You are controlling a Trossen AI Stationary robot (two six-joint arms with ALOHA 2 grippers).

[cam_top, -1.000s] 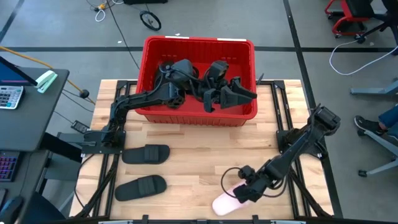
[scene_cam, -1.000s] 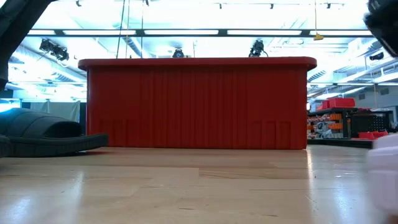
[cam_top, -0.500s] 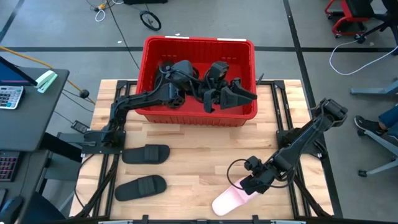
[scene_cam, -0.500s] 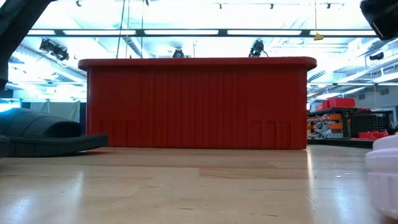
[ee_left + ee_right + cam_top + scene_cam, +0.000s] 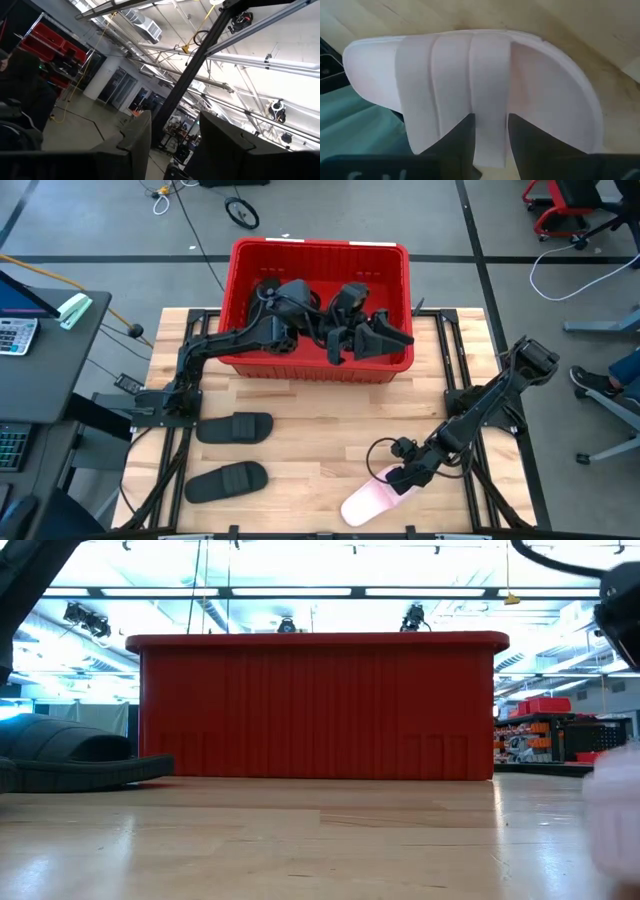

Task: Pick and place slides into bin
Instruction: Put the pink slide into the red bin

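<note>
- The right gripper (image 5: 407,477) sits low at the near right part of the light wooden surface (image 5: 320,430); its two dark fingers (image 5: 455,140) stand slightly apart with the wide ribbed strap of a pale pink slide (image 5: 470,95) running between them, so they straddle the strap, though a firm clamp cannot be told.
- That pale pink wide-strap slide (image 5: 368,498) lies on the surface near its front edge; in the low view it shows only as a pale blur at the right border (image 5: 615,810).
- The left gripper (image 5: 372,338) hangs over the large rectangular red plastic bin (image 5: 320,252), inside its rim on the right-hand half; its fingers (image 5: 135,145) stand apart with only a dark bar and the room beyond showing between them.
- Dark slides lie in the bin beneath and beside the left gripper, tangled with the arm's dark parts; how many cannot be told.
- The bin stands at the far middle of the surface; its ribbed red wall (image 5: 320,710) fills the centre of the low view.
- Two black wide-strap slides lie on the near left of the surface, well apart from the bin: one (image 5: 235,427) closer to the bin, the other (image 5: 227,481) closer to the front edge.
</note>
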